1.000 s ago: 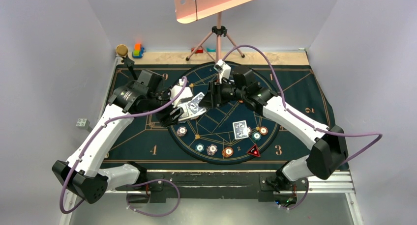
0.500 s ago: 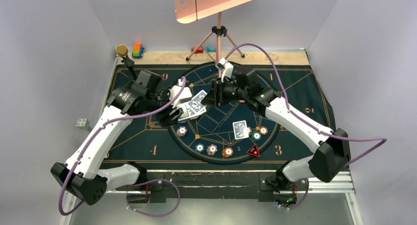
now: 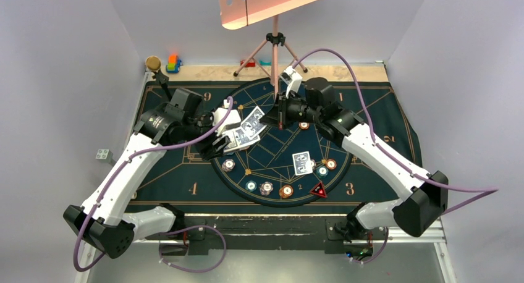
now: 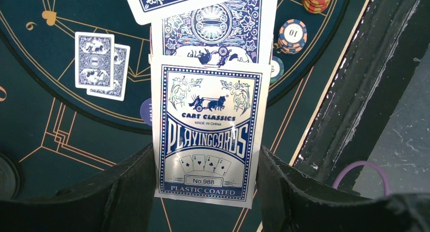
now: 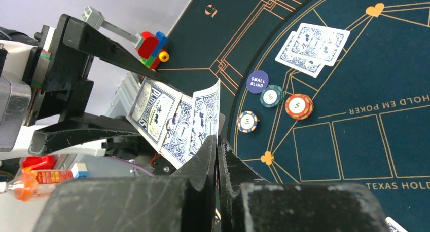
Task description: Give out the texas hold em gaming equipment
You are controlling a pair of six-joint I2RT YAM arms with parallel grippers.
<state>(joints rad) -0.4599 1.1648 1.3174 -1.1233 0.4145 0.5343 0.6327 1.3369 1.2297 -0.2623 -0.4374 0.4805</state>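
Observation:
My left gripper (image 3: pixel 223 136) (image 4: pixel 205 158) is shut on a blue-and-white pack of playing cards (image 4: pixel 208 141) (image 3: pixel 242 135), held above the mat's left-centre. Cards fan out of the pack's far end. My right gripper (image 3: pixel 272 118) (image 5: pixel 217 141) is shut on the edge of the top blue-backed card (image 5: pixel 205 118) (image 3: pixel 254 118). Dealt cards (image 3: pixel 302 162) (image 5: pixel 312 47) lie face down on the mat. Striped poker chips (image 3: pixel 266 187) (image 5: pixel 298 106) sit along the circle's near rim. A dark-blue disc (image 5: pixel 257 81) lies beside them, and a red-black triangular marker (image 3: pixel 319 190) lies near the front.
The dark gold-lined mat (image 3: pixel 185 172) covers the table. Coloured toy blocks (image 3: pixel 173 63) stand at the back left corner, and a tripod stand (image 3: pixel 274 48) rises behind the mat. A black rail (image 3: pixel 266 224) runs along the front edge by the arm bases.
My right gripper has shut on the top card and moved back and to the right, drawing the card partly out of the pack. The left arm has held still.

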